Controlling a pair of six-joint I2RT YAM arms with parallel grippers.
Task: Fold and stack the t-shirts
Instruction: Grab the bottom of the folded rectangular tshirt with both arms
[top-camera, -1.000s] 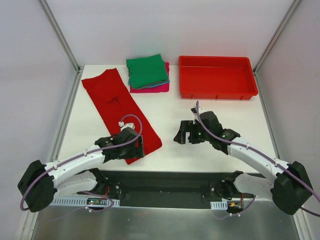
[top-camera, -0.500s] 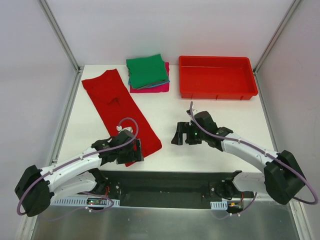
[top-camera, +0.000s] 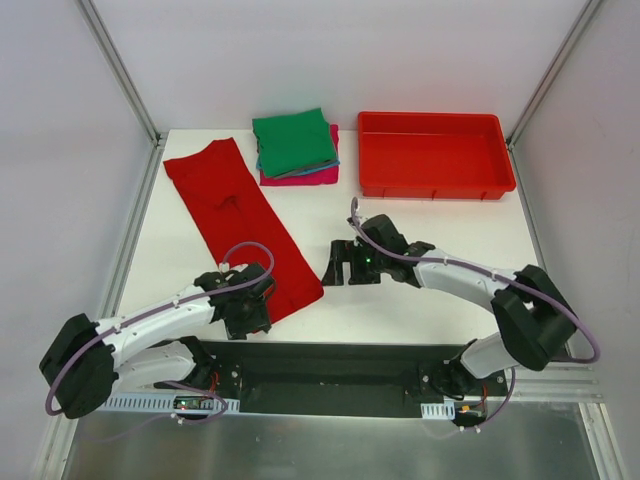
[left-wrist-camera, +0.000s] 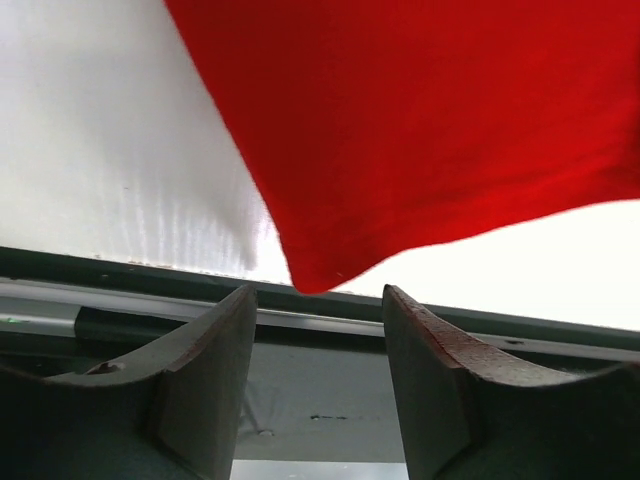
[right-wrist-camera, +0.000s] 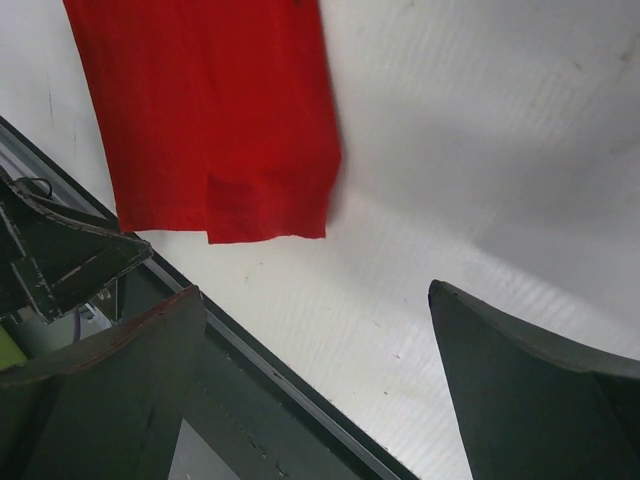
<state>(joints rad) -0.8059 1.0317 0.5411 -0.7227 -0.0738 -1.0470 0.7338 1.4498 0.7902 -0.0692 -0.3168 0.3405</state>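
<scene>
Just beyond half-open left claw (left-wrist-camera: 318, 296), red t-shirt (left-wrist-camera: 420, 120) corner

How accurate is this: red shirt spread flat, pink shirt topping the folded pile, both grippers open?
Wrong on two points: the green shirt is on top, with the pink shirt underneath, per the top external view. The red shirt is flat; the right gripper is open, but the left gripper is only half open and closing.

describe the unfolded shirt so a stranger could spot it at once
Look at the white table: on its left half, a long red t-shirt lies in a diagonal strip from the far left corner toward the near edge. The red bin at far right is rigid plastic, and the green t-shirt tops a folded square stack; only this one is spread out.
</scene>
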